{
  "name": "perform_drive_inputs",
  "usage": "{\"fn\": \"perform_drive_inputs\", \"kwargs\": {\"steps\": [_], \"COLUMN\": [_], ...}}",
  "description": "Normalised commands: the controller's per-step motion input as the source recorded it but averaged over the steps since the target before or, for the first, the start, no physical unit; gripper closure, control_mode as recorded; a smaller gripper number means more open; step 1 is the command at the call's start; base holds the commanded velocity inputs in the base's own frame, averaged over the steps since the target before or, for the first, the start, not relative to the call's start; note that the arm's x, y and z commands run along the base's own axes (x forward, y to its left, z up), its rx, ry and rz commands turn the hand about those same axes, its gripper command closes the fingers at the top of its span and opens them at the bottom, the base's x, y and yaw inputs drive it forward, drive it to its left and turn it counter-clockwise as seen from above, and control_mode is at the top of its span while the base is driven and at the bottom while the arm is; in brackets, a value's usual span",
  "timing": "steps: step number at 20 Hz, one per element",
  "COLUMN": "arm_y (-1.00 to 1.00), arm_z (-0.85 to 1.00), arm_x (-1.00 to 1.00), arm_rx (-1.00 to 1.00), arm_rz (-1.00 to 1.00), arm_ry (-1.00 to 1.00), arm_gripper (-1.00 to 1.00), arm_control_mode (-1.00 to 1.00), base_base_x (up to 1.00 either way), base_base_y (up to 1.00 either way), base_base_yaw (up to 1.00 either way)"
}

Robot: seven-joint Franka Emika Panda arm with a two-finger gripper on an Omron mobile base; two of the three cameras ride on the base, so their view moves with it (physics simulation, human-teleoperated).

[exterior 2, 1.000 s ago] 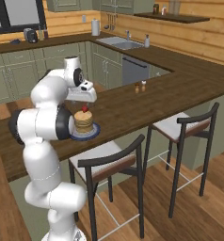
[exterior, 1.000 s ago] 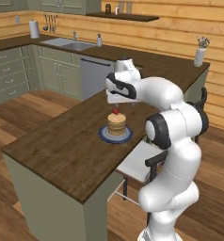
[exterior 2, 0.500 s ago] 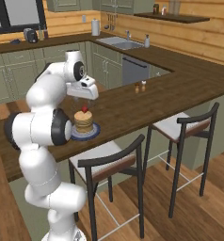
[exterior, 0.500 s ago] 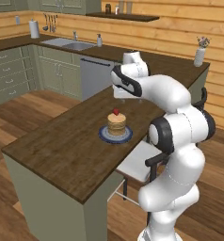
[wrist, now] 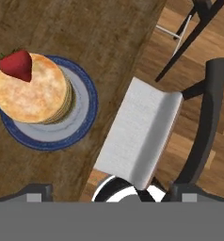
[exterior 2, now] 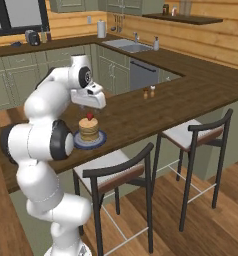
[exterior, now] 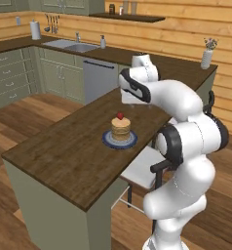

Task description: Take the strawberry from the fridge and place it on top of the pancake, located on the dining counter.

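Your tiny bright red heart-shaped strawberry (wrist: 17, 65) now sits on the small stack of round tan-golden pancakes (wrist: 31, 88), near the stack's rim at about ten o'clock in the hand view, with the round blue-rimmed plate (wrist: 85, 106) beneath it on the long dark brown wooden dining counter (exterior: 64, 151). From the left base view you can see the berry (exterior: 120, 116) perched on top of the stack (exterior: 121, 128).

What has changed over the last second: the white arm's two-finger gripper (wrist: 107, 190) has lifted away from the stack and drawn back, so the pancakes now lie off at ten o'clock in the hand view, with the grey-cushioned dark-framed stool (wrist: 142, 134) under the hand. The two dark finger tips (wrist: 38, 190) stand wide apart with nothing between them.

You can take that as the release having gone through. The berry sits off-centre but looks settled, so I would judge the placement done; what remains is only to clear the arm without brushing the plate.
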Motion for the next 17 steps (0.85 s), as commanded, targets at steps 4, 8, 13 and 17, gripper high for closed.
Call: {"fn": "perform_drive_inputs", "kwargs": {"steps": [4,8,13,17], "arm_y": [-0.43,-0.54,-0.61,-0.28], "arm_z": [-0.04,0.0,0.01,0.17], "arm_x": [-0.99,-1.0,-0.9,-0.53], "arm_rx": [0.04,0.05,0.04,0.0], "arm_rz": [-0.04,-0.07,-0.08,-0.03], "arm_ry": [-0.13,-0.2,-0.2,-0.2], "arm_gripper": [-1.0,-1.0,-1.0,-1.0], "arm_control_mode": [-1.0,-1.0,-1.0,-1.0], "base_base_x": [0.0,0.0,0.0,0.0], "base_base_y": [0.0,0.0,0.0,0.0], "base_base_yaw": [0.0,0.0,0.0,0.0]}}
